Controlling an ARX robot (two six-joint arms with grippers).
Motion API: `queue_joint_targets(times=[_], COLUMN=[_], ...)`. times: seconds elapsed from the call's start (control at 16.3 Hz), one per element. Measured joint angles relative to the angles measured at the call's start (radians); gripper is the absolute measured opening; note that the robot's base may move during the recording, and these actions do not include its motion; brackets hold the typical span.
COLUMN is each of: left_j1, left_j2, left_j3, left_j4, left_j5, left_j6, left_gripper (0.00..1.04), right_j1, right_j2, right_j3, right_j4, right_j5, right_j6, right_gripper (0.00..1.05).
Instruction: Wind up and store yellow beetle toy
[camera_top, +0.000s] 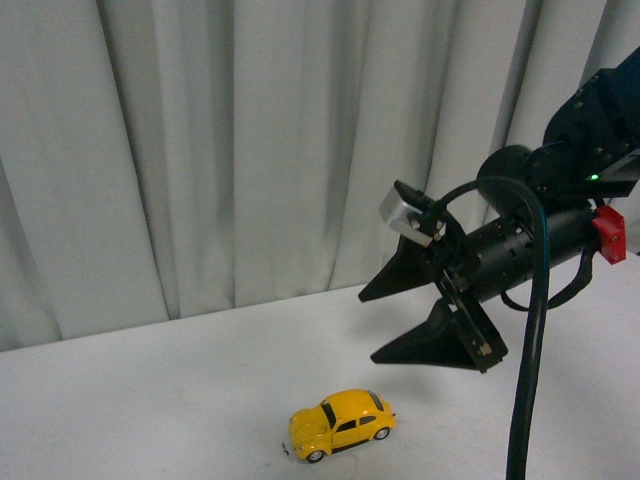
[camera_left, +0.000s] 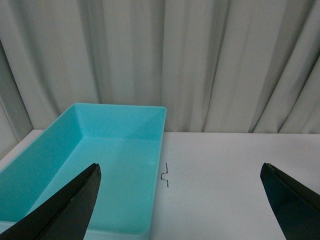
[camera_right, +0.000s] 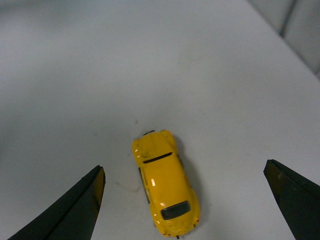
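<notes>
Turquoise plastic marks where the job should end: an empty bin (camera_left: 100, 180) sits on the white table (camera_top: 150, 400), visible only from the left wrist. The left gripper (camera_left: 180, 167) hangs before it, fingers spread wide with nothing between them. A small dark bent mark (camera_left: 165, 175) lies on the table just beside the bin's wall. The left arm is outside the front view, so I cannot tell how far the bin is from the toy. Further right, at the near edge of the table, the yellow beetle toy (camera_top: 342, 423) stands on its wheels, untouched. Above it and to the right hangs the right gripper (camera_top: 370, 328), fully spread and empty, well clear of the car. From its own wrist the toy lies between the two fingers with its length across their closing line, so they would meet its flanks. The step in hand looks like the reach for the car. To do it well, I would come straight down, centre the car between the fingers, and stop just short of the table. The pinch should land on the door panels rather than the wheels. The glossy, rounded shell may slip, so the squeeze should be firm and level, leaving the wheels free to roll if winding means dragging it backward.
</notes>
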Motion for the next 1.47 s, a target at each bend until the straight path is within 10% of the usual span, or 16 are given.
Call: queue_joint_targets(times=[0.43, 1.47], left_j1=[0.000, 0.000], left_j2=[0.000, 0.000], left_j3=[0.000, 0.000], left_j4=[0.000, 0.000], left_j5=[0.000, 0.000], left_j6=[0.000, 0.000], left_gripper=[0.98, 0.98], right_j1=[0.072, 0.163], right_j2=[0.174, 0.247], right_j3=[0.195, 0.163], right_j4=[-0.240, -0.035], right_j5=[0.119, 0.283], right_j6=[-0.349, -0.219], right_gripper=[0.98, 0.98])
